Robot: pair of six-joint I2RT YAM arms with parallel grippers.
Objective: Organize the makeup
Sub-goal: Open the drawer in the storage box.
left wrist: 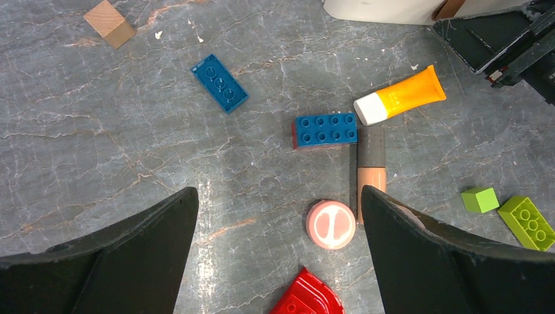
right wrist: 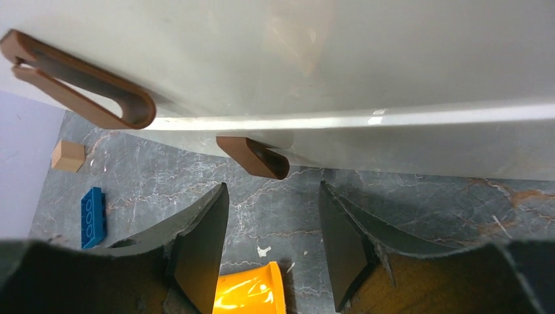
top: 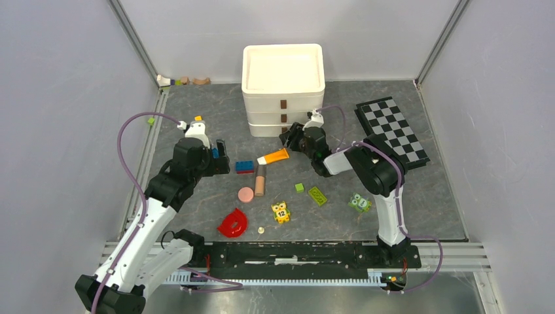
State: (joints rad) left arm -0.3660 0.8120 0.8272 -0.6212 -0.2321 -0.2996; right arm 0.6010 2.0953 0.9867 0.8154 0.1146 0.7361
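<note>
Clearly the right hand (right wrist: 272,212) has nothing in it: its two dark fingers stand partly apart with bare table showing between them, and their tips point at the front of the white drawer unit (right wrist: 393,65). Just ahead of the tips, and a little to the left of the gap, hangs the lower brown loop handle (right wrist: 255,158); a second loop handle (right wrist: 85,91) sits higher and further left. Directly beneath this hand lies the orange tube (top: 273,156), its white cap pointing away from the drawers. Beyond the cap, the beige stick (left wrist: 370,173) lies on the table (top: 419,196) just beside a blue brick (left wrist: 325,129), with the round pink disc (left wrist: 331,224) close by its lower end. Off to the left of this pair hovers the left hand (left wrist: 278,196), spread as wide as it goes and gripping nothing. I judge the step in hand to be opening a drawer so the makeup has somewhere to go; none of the pieces seen here is stowed yet. The next move calls for nudging the right hand leftward and forward until the loop sits between the fingers, closing on it, then drawing straight back. The tube lying so near the drawer front may get shoved as the drawer comes out.
</note>
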